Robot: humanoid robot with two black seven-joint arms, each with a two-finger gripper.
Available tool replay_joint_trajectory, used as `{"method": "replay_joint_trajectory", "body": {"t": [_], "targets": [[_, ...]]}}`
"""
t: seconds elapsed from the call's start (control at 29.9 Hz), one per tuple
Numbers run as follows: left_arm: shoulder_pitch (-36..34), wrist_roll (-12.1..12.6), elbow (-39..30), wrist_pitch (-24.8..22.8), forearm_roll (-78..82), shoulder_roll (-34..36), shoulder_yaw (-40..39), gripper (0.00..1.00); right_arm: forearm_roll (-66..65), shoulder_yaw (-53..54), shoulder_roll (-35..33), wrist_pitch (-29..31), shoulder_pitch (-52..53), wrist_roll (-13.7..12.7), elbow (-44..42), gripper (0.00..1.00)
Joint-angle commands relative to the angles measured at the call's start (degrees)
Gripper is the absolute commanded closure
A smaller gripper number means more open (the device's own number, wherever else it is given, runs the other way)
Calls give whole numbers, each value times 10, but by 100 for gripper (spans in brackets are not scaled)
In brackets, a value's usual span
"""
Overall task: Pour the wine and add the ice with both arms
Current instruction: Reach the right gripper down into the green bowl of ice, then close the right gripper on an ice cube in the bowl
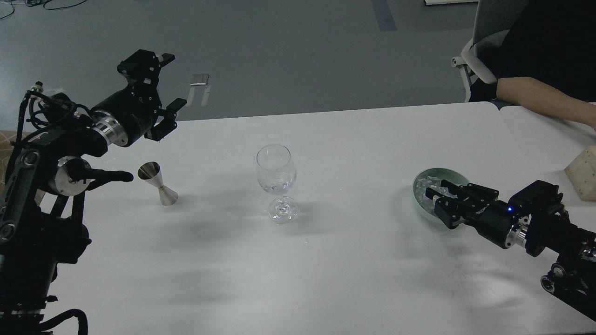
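A clear stemmed wine glass (276, 172) stands at the table's middle, with a few small clear pieces low in its bowl. Ice (423, 186) is heaped whitish in a pale green bowl (454, 175) at the right. My right gripper (435, 201) reaches into that bowl from the right, its fingers spread low over the ice; I cannot tell if it touches any. My left gripper (174, 93) is raised above the table's far left, fingers wide apart and empty. A steel jigger (159, 184) stands below it, left of the glass.
A person's forearm (545, 100) rests on the table's far right corner, beside a chair (470, 60). A beige block (584, 173) sits at the right edge. The white table (326, 260) ends at its far edge just behind the left gripper.
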Motion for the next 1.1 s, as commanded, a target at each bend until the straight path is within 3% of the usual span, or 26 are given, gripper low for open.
{"method": "replay_joint_trajectory", "body": {"t": [0.0, 0.27, 0.43, 1.07], "targets": [[0, 0, 0, 0, 0, 0, 0, 2, 0, 0, 0, 0, 0, 1, 1, 63], [1, 0, -1, 1, 0, -1, 0, 2, 1, 0, -1, 0, -1, 1, 3, 89], [1, 0, -2, 0, 1, 0, 0, 2, 1, 0, -1, 0, 3, 1, 6, 97], [2, 0, -4, 1, 1, -2, 0, 2, 28, 4, -97, 19, 103, -1, 164, 99]]}}
